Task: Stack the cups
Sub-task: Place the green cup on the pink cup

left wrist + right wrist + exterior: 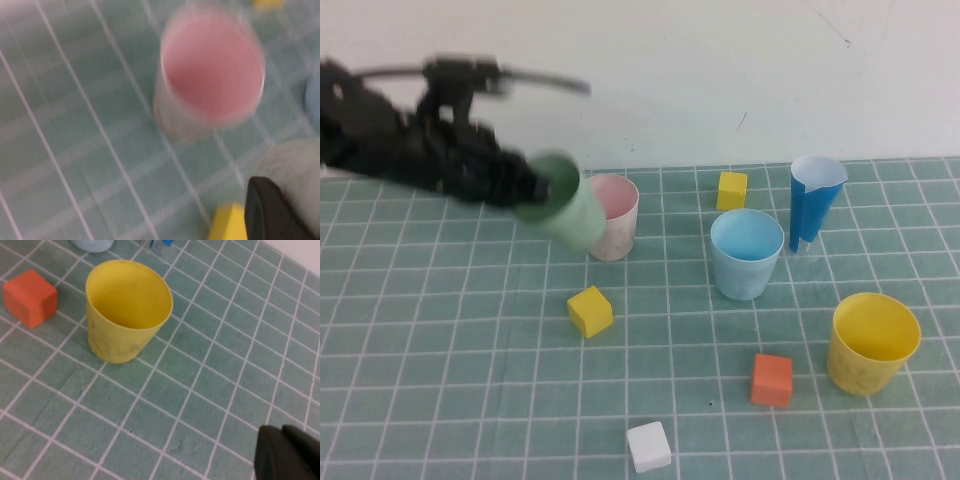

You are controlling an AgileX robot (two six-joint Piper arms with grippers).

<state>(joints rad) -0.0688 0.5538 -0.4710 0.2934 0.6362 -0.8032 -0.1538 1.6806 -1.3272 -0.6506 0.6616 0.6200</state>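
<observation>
Left gripper [525, 190] held the tilted green cup [565, 208] aloft, just beside the pink cup [613, 215] on the tabletop [440, 360]. It needed levelling and centring over the pink rim before lowering. Right gripper [287, 452] near the yellow cup [127, 315], state unclear.

Matt plastic yellow cup [127, 310], matt green gridded mat [440, 350], smooth white wall [720, 70]
</observation>
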